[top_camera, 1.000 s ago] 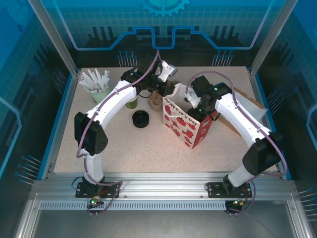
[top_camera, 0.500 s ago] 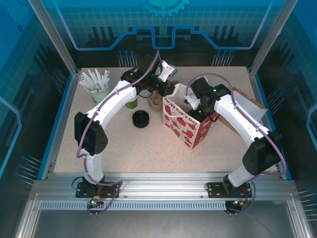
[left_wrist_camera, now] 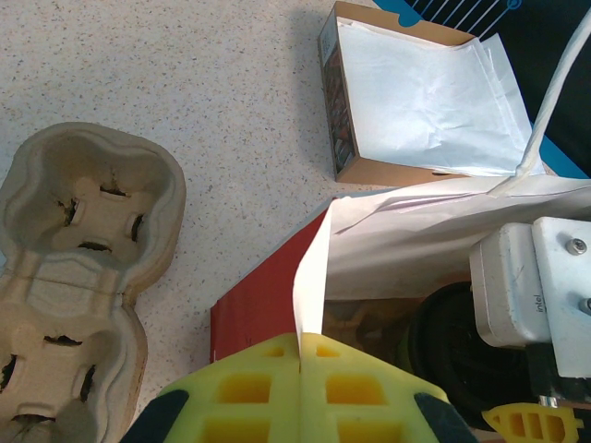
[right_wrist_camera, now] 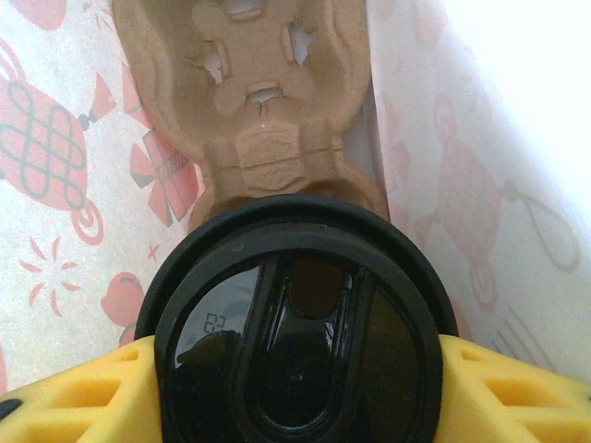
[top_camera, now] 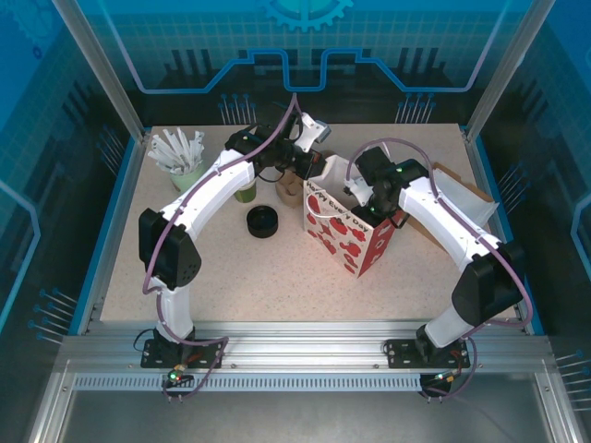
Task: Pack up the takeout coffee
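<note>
The takeout coffee shows in the right wrist view as its round black lid [right_wrist_camera: 295, 341]; the cup body is hidden beneath it. My right gripper [right_wrist_camera: 295, 369] is shut on it, one yellow finger [right_wrist_camera: 83, 392] at each side, inside the red-and-white gift bag [top_camera: 346, 235]. A cardboard cup carrier [right_wrist_camera: 263, 101] lies on the bag's floor below the cup. My left gripper [left_wrist_camera: 301, 343] is shut on the bag's white rim [left_wrist_camera: 309, 286] and holds the bag's mouth apart. From above, the left gripper [top_camera: 312, 169] is at the bag's back-left corner and the right gripper [top_camera: 367, 198] is in the bag's mouth.
A second cardboard carrier [left_wrist_camera: 74, 268] lies on the table left of the bag. A pile of black lids [top_camera: 262, 222], a stack of green cups [top_camera: 245, 191] and a cup of white sticks [top_camera: 180, 152] stand to the left. A flat brown box with white paper [left_wrist_camera: 416, 101] lies to the right of the bag.
My right arm has shifted slightly lower into the bag with the coffee. The left arm has kept its hold on the rim.
</note>
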Available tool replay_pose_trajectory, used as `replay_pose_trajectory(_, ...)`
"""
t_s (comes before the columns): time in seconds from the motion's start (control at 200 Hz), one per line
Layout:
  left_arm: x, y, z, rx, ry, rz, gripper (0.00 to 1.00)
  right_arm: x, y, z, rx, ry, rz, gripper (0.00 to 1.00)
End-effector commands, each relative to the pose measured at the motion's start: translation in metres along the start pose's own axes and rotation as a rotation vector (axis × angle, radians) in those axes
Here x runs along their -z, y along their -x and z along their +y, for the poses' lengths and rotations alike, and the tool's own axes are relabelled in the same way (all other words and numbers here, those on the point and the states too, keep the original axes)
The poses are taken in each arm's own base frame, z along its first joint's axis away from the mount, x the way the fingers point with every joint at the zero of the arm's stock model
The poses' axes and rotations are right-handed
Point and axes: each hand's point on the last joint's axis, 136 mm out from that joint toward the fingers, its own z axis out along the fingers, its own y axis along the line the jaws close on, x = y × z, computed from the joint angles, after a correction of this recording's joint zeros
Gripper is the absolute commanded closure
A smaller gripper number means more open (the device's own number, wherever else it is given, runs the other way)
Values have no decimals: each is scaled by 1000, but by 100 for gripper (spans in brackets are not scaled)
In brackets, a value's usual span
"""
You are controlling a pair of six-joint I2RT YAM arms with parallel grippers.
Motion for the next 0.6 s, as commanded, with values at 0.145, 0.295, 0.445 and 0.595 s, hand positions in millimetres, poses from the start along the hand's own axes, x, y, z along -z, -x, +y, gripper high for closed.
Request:
replay_pose_trajectory(0.145,-3,-23,9,20,22,77,100,-3,-2,-7,-20,-7,14,65)
replay_pose_trajectory(0.295,-3,-23,9,20,23,78,100,-1,-2,-7,-18,-8,10,65)
replay_pose_trajectory(0.445,-3,-23,9,21,21,79,100,0,-2,-7,-17,-9,7,65)
replay_pose_trajectory(0.595,-2,-22,9,20,22,75,100,0,-2,-7,-17,-11,8,65)
